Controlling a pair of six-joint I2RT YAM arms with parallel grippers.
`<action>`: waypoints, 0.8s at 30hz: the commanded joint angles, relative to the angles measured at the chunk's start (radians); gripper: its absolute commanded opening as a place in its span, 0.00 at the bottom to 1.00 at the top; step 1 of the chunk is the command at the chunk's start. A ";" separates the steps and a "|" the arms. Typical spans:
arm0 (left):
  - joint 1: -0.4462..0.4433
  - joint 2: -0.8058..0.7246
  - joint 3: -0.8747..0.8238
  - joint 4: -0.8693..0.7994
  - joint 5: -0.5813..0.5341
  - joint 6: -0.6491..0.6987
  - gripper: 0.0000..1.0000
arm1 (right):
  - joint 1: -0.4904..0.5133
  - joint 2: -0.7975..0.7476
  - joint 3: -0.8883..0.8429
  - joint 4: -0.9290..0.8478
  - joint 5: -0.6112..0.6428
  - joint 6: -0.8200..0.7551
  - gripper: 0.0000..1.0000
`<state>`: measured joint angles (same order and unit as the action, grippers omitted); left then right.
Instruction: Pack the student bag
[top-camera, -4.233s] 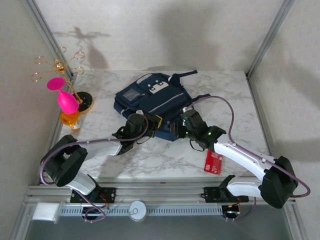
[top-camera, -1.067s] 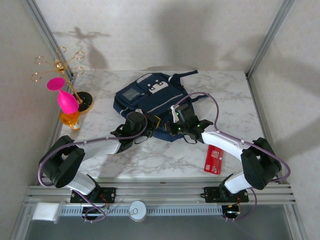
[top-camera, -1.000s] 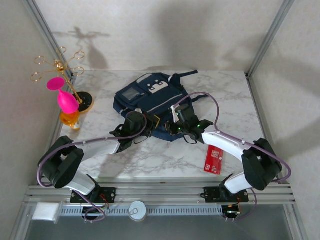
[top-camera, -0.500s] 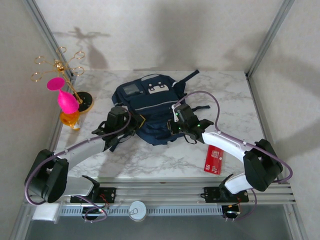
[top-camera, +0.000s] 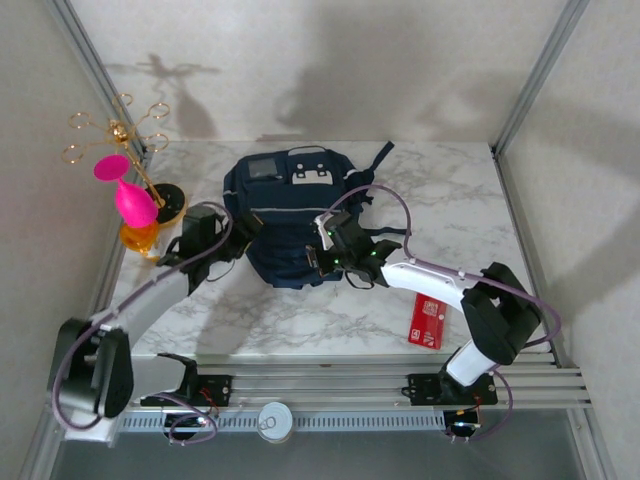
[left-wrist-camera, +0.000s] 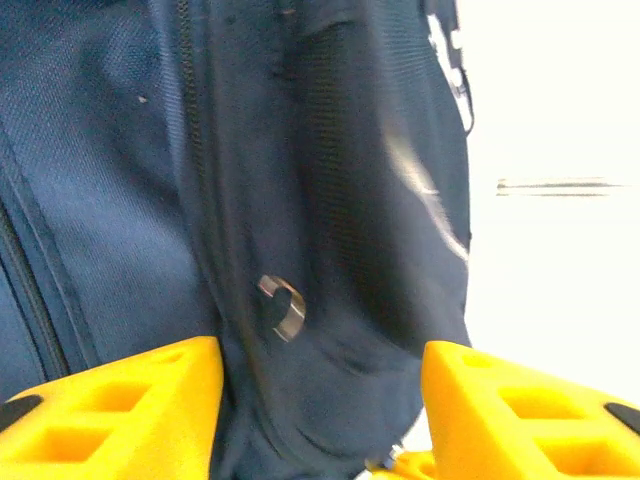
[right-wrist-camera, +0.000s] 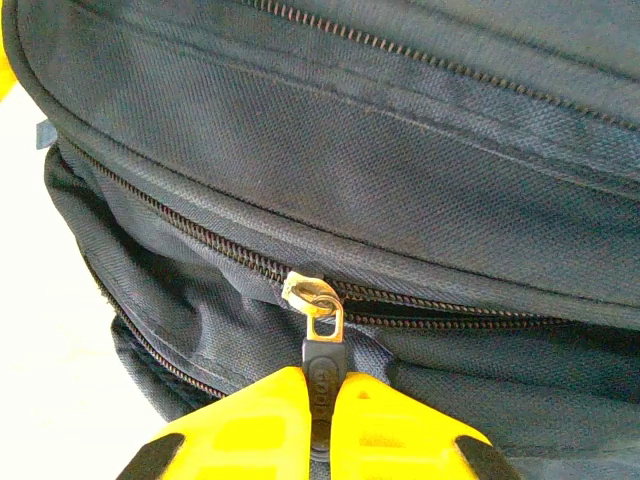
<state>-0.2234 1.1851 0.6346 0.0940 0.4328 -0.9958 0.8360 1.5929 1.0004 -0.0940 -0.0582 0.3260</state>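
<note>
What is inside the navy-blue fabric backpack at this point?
Nothing of the interior shows: the navy-blue fabric backpack presents only outer fabric and zipper lines. The right gripper pinches a black zipper pull; any contents are covered.

A lab-style robot test cell: marble-patterned table (top-camera: 455, 190), aluminium frame posts (top-camera: 540, 75), plain white walls (top-camera: 350, 60), mounting rail (top-camera: 330, 385).

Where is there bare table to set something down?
Bare marble: right of the student bag toward the back-right post, and the near strip before the bag, left of the red card. Crowded: left edge, with gold stand, pink vase and left arm.
</note>
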 joint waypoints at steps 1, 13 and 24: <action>-0.073 -0.111 -0.103 0.060 -0.088 -0.152 0.55 | 0.017 -0.001 0.015 0.031 0.024 0.034 0.00; -0.389 0.098 -0.086 0.302 -0.407 -0.561 0.56 | 0.016 0.001 0.007 0.022 0.024 0.043 0.00; -0.339 0.104 0.001 -0.126 -0.689 -0.424 0.06 | -0.062 -0.047 -0.036 -0.057 0.171 -0.018 0.00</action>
<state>-0.6228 1.3285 0.6388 0.1936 -0.0597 -1.4769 0.8169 1.5887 0.9905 -0.0940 -0.0021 0.3382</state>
